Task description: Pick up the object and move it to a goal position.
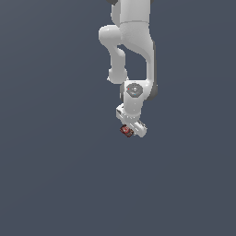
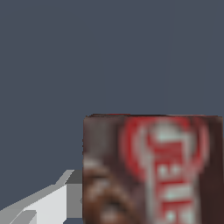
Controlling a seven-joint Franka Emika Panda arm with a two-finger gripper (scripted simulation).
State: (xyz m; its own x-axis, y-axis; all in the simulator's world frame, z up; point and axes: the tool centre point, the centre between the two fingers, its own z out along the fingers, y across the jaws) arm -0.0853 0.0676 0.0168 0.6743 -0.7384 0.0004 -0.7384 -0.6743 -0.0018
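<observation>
We see the tool (image 1: 130,130) pinching the object (image 1: 126,131), a dark red and brown block with whitish marks, at the white arm's (image 1: 133,41) lower end, one finger (image 2: 52,203) beside it

arm (image 1: 133,50): 1 | pincer (image 1: 130,130): 1 | block (image 1: 126,131): 1
</observation>
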